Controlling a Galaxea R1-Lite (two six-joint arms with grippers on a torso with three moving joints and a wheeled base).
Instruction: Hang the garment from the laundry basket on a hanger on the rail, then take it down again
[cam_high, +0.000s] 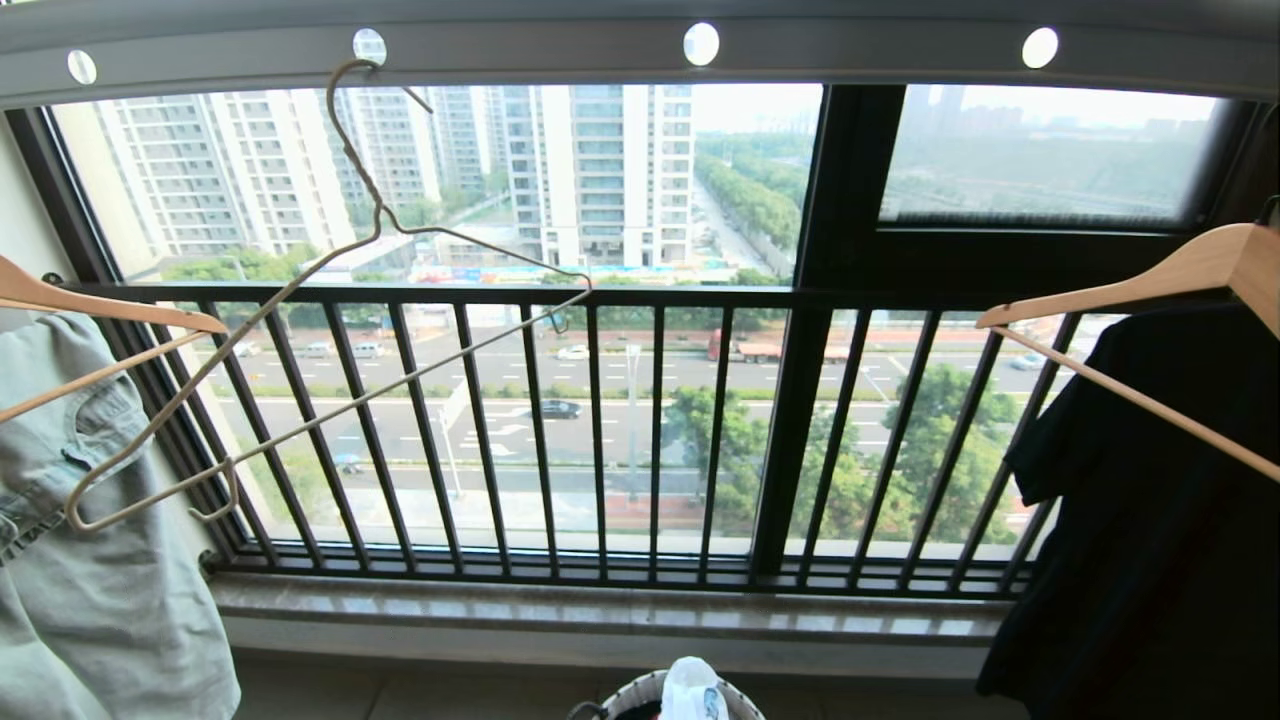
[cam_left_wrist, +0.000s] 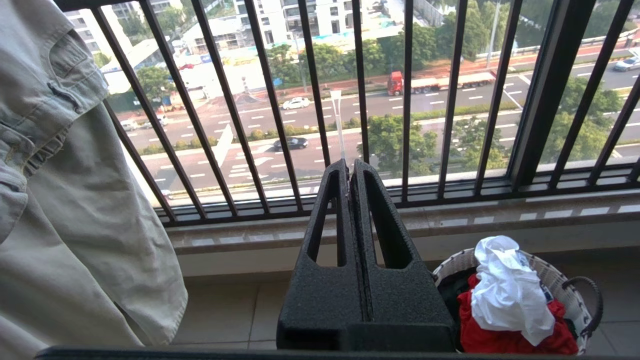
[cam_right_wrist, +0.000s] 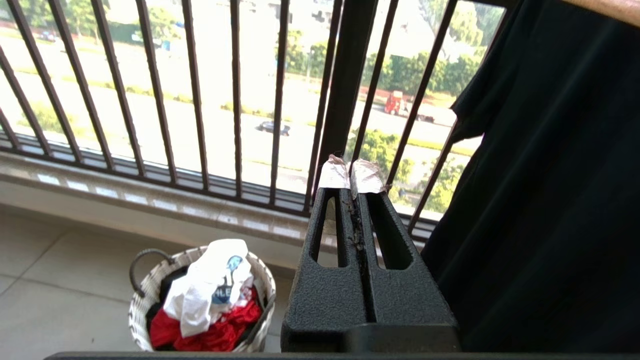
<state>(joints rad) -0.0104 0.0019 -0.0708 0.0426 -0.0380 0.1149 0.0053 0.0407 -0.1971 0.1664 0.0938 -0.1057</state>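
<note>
Head view, crumpled white garment (cam_high: 690, 688), basket (cam_high: 640, 692)

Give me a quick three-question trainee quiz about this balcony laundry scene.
1. True or false: the wire hanger on the rail is bare.
2. The white T-shirt lies: A) on a wooden hanger, B) in the laundry basket over a red garment, C) on the sill.
3. Fill in: the left claw and right claw are both ____.

Key: 1 true; 2 B; 3 shut, holding nothing.
</note>
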